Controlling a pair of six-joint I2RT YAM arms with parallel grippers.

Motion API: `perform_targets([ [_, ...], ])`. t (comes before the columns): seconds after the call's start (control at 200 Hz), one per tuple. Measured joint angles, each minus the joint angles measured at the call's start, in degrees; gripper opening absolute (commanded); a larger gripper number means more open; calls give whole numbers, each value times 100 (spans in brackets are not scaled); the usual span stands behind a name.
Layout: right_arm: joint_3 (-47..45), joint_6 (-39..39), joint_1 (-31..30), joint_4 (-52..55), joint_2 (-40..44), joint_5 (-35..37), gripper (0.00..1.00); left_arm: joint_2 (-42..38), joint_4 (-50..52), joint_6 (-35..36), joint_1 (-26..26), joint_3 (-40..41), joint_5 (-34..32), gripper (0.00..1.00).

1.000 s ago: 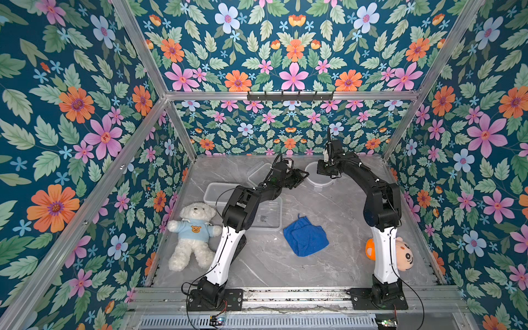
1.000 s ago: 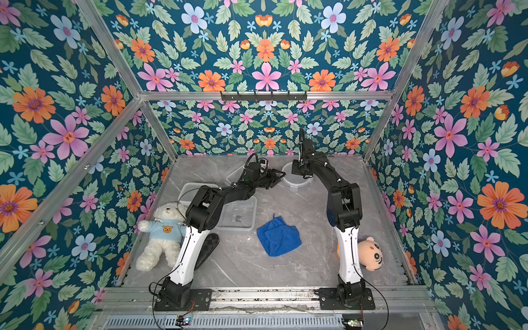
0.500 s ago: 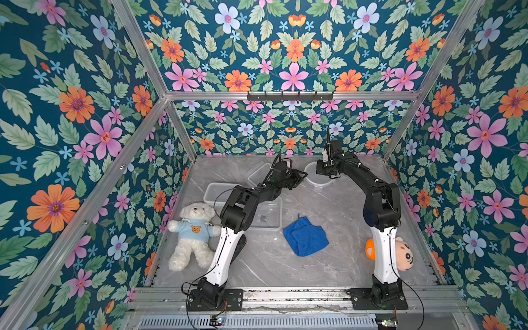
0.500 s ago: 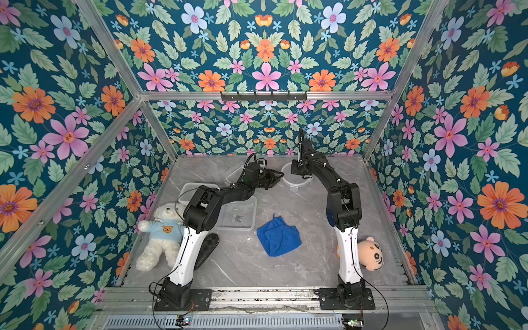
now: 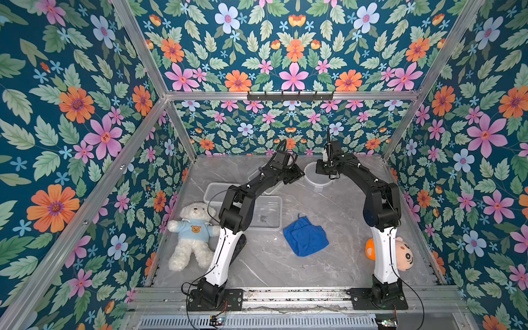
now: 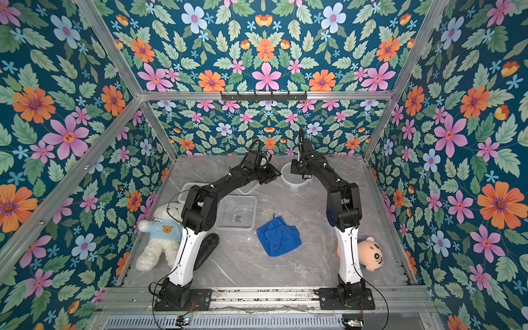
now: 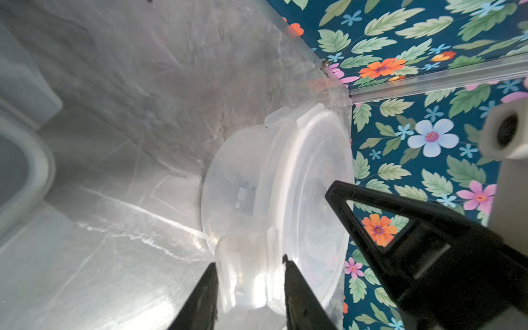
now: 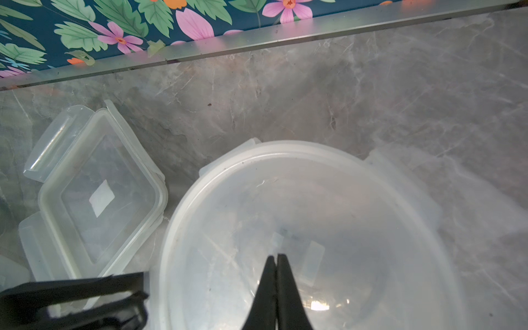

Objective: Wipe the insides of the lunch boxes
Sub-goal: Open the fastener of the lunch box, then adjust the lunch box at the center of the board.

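The round lunch box point(image 5: 318, 178) point(image 6: 294, 180) stands near the back wall with its lid point(image 8: 300, 217) on. My left gripper point(image 7: 249, 261) point(image 5: 299, 174) is at its side, open around a latch flap point(image 7: 243, 274) of that lid. My right gripper point(image 8: 276, 255) point(image 5: 323, 173) is shut with its tips on top of the lid. An open rectangular lunch box point(image 5: 264, 213) point(image 6: 237, 213) lies mid-table. The square lunch box point(image 5: 215, 194) is partly hidden behind my left arm. A blue cloth point(image 5: 305, 235) point(image 6: 278, 235) lies crumpled on the table, apart from both grippers.
A flat square lid point(image 8: 97, 194) lies beside the round box, under my left wrist. A white teddy bear point(image 5: 194, 234) lies at the left wall and a plush doll point(image 5: 400, 254) by my right arm's base. The back wall point(image 5: 285, 134) is close behind both grippers.
My right gripper has shifted slightly left over the round lunch box. My left gripper has stayed at the box's side.
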State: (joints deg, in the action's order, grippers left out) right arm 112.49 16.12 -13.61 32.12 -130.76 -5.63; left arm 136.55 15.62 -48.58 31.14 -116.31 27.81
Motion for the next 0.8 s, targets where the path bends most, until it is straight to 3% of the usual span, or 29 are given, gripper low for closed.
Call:
perform_targets([
  [0.175,-76,-20,4,-114,42,2,0,57,1392,612,57,-1051,-361,43],
  [0.29,-247,-26,4,-260,203,-4,0,-181,1768,857,81,-1067,-654,44],
  [0.455,-881,-20,11,61,863,-20,0,-706,1193,951,42,-472,-986,46],
  [0.65,-1834,125,122,804,1926,162,0,509,319,734,-7,-1504,-990,50],
  [0.8,-2367,221,273,988,2371,280,0,925,76,514,4,-1655,-984,52],
])
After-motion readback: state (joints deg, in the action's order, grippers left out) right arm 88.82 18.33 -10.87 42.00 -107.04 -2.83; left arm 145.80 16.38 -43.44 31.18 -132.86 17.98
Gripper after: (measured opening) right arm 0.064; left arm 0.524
